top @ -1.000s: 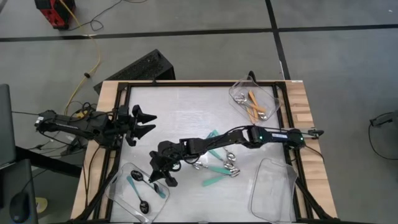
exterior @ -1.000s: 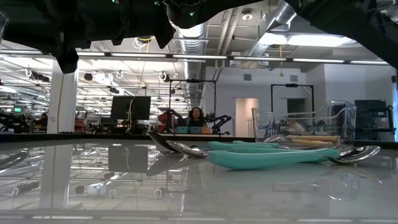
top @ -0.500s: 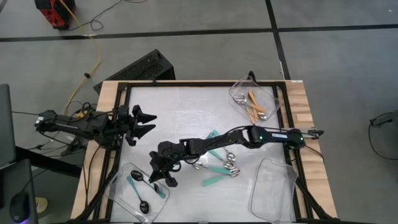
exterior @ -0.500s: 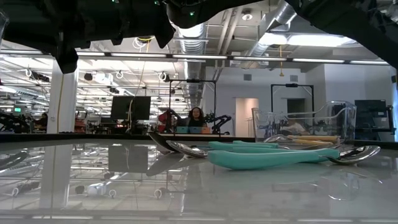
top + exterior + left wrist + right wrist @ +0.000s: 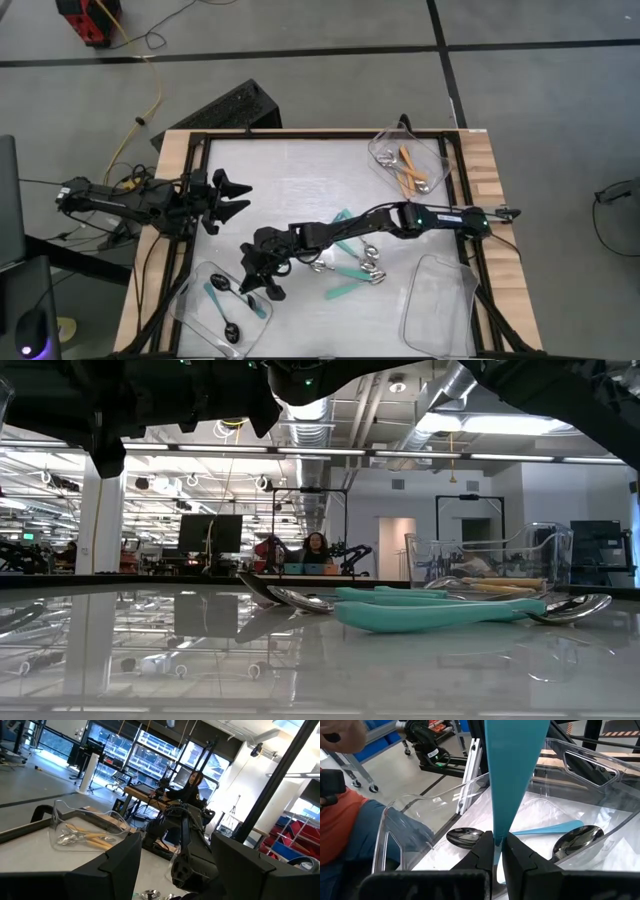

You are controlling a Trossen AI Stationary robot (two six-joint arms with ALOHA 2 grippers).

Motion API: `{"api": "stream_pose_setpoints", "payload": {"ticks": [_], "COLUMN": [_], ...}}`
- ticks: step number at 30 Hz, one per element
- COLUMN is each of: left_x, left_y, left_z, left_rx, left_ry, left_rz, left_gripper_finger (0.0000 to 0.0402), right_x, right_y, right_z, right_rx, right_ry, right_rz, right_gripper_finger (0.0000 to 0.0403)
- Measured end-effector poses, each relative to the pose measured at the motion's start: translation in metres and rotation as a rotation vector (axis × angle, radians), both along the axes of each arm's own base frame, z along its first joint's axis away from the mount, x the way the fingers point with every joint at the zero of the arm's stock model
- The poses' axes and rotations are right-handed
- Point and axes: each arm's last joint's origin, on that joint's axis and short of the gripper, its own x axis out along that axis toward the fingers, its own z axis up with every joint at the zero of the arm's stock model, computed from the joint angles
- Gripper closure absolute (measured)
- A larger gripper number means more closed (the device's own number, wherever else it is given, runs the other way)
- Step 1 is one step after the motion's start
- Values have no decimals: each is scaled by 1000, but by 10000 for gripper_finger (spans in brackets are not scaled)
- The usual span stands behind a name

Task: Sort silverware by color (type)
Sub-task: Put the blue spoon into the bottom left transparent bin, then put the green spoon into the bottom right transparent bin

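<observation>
A thin blue-handled spoon [image 5: 512, 775] stands pinched between the pressed-together fingers of the right claw [image 5: 262, 283], handle up, just at the rim of the clear plastic tray at the bench's near-left corner [image 5: 190, 300]; the wrist view looks down past it into that tray, where two black spoon bowls [image 5: 577, 840] and one flat blue handle [image 5: 547, 828] already lie; so this spoon is, by my reading, about to join its own kind, not yet let go.

Further out, a loose heap of wide teal-green-handled spoons with silver bowls [image 5: 352, 262] lies unsorted in the middle of the white bench [image 5: 300, 180], near the right arm's forearm; the low view shows two of the teal handles [image 5: 430, 612] lying flat with a silver bowl [image 5: 575, 606] at one end; the clear tray at the far-right corner [image 5: 436, 152] holds orange-handled spoons [image 5: 408, 168], which look done; the clear tray at the near-right corner [image 5: 440, 305] seems to hold nothing, and is probably meant for the teal ones.

The left claw [image 5: 232, 198] waits over the bench's left edge, fingers spread, holding nothing; orange looks finished, blue nearly, teal wholly left.
</observation>
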Motion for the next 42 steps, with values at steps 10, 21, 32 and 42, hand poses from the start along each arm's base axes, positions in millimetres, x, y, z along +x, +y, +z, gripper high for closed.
{"api": "stream_pose_setpoints", "payload": {"ticks": [10, 21, 32, 42], "left_x": [0, 0, 0, 0], "left_y": [0, 1, 2, 2], "left_z": [0, 0, 0, 0], "left_rx": [0, -6, -8, 33], "left_ry": [0, -4, -2, 8], "left_rz": [3, 41, 59, 61], "left_gripper_finger": [176, 176, 176, 176], "right_x": [0, 1, 1, 1], "right_y": [0, -2, -2, -2], "right_z": [0, 0, 0, 0], "right_rx": [8, 18, 5, -28], "right_ry": [11, 29, 20, -7], "right_rz": [-20, -80, -87, -73], "right_gripper_finger": [357, 353, 305, 223]}}
